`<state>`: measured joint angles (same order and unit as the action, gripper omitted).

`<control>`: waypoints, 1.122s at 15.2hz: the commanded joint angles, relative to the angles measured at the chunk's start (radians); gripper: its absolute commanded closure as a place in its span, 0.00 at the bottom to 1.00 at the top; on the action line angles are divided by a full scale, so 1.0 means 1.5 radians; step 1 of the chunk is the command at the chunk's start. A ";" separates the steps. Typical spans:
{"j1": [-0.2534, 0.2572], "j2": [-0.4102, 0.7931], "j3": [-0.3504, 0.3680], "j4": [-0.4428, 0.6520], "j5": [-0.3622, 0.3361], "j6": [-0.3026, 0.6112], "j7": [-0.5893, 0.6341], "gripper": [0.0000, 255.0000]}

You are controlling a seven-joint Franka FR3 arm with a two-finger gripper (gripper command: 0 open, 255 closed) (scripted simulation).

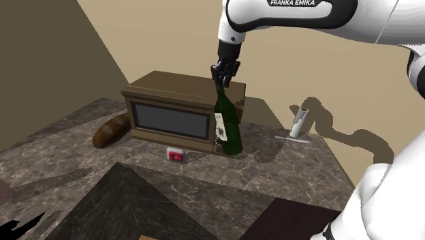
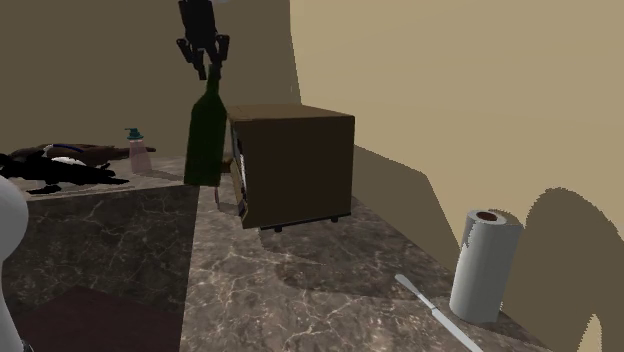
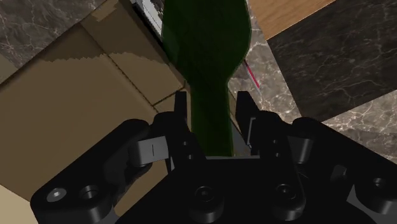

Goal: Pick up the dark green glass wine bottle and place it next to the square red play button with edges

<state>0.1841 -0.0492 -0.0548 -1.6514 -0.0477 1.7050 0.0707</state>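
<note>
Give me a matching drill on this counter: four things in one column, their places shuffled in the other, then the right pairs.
1 dark green glass wine bottle
2 square red button
3 brown bread loaf
4 white paper towel roll

a beside the pale knife
b neck up at the black gripper
c in front of the brown box, below its dark window
d at the brown box's end, shoulder view's left

Pairs: 1-b; 2-c; 3-d; 4-a
</note>
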 commanded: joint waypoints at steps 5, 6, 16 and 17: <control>0.033 0.039 0.035 0.042 -0.005 -0.006 0.070 1.00; 0.033 0.037 0.035 0.030 -0.005 0.004 0.070 1.00; 0.033 0.026 0.035 -0.074 -0.006 0.096 0.075 1.00; 0.033 0.025 0.035 -0.083 -0.006 0.105 0.075 1.00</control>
<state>0.2322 -0.0053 -0.0038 -1.7559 -0.0568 1.8479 0.1807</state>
